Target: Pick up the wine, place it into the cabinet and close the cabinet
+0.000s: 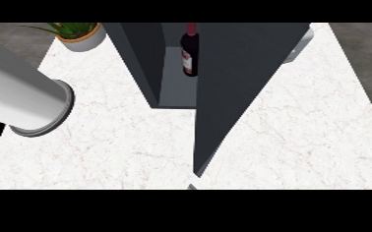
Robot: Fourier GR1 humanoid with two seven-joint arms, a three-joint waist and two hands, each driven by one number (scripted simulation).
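- Although neither hand is shown, so that released or clenched cannot be told, the white counter (109, 157) is seen across the whole view.
- A dark cabinet (141, 54) is stood at 12 o'clock, its opening turned toward 6 o'clock.
- Its door (232, 78) is swung wide, with the free edge carried down to 6 o'clock.
- One grey left forearm (25, 98) is seen at 9 o'clock, well apart from the door; the right arm is not seen.
- A potted plant (81, 35) is set at 11 o'clock, beside the cabinet.
- The wine (190, 54) is stood upright inside the cabinet, its long axis vertical, toward 2 o'clock from the forearm.
- Placing is judged done; closing remains, and it turns on the door's free edge being swung from 6 o'clock toward 9 o'clock.
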